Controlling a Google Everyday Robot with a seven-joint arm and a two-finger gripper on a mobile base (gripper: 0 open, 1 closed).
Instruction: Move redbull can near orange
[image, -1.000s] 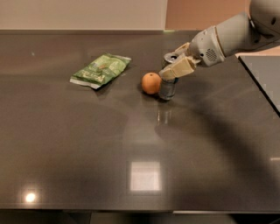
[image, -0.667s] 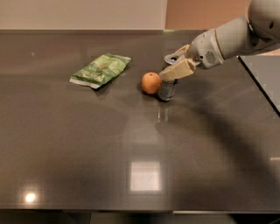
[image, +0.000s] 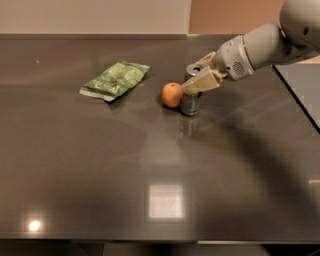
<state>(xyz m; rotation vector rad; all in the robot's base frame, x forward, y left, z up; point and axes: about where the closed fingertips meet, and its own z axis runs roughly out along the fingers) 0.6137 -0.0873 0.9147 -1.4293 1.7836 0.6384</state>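
- A dark glossy table fills the view, with a pale wall behind it.
- The redbull can stands upright at 3 o'clock of the orange, just beside it.
- The gripper, reaching in from 2 o'clock, has its jaws open around the can's upper body.
- A green snack bag lies at 10 o'clock of the orange.
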